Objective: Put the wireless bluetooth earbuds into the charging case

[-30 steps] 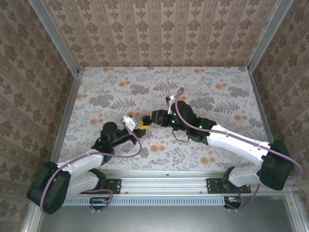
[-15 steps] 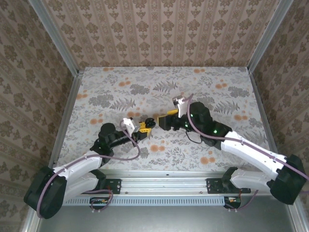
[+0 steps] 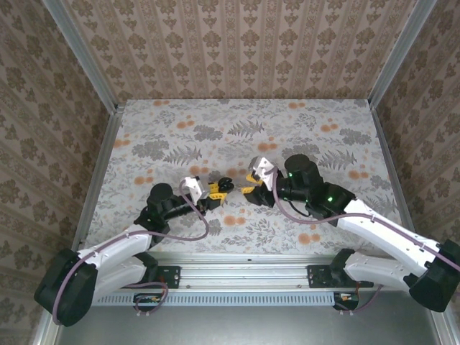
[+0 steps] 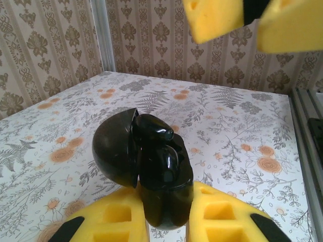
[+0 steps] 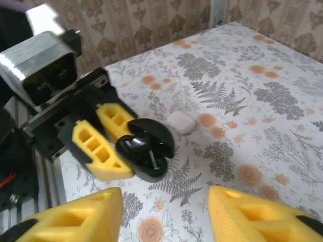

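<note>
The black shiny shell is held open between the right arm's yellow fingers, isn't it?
No, not the right arm's: the black shell is held open between the left gripper's yellow fingers, as the left wrist view shows.

Gloss against matt: shiny plastic shells above a dull printed table.
The black round hinged plastic shell (image 4: 146,166) is smooth and mirror-glossy, and the small white pebble-shaped plastic charging case (image 5: 181,122) is glossy too. The yellow fingers (image 4: 222,217) of the left hand (image 4: 166,201) and of the right hand (image 5: 161,217) look like matt, faintly grainy plastic with cut-out pockets. The floral-printed table (image 3: 323,122) surface is flat and matt. The grey corner post (image 4: 101,35) is dull brushed metal.
</note>
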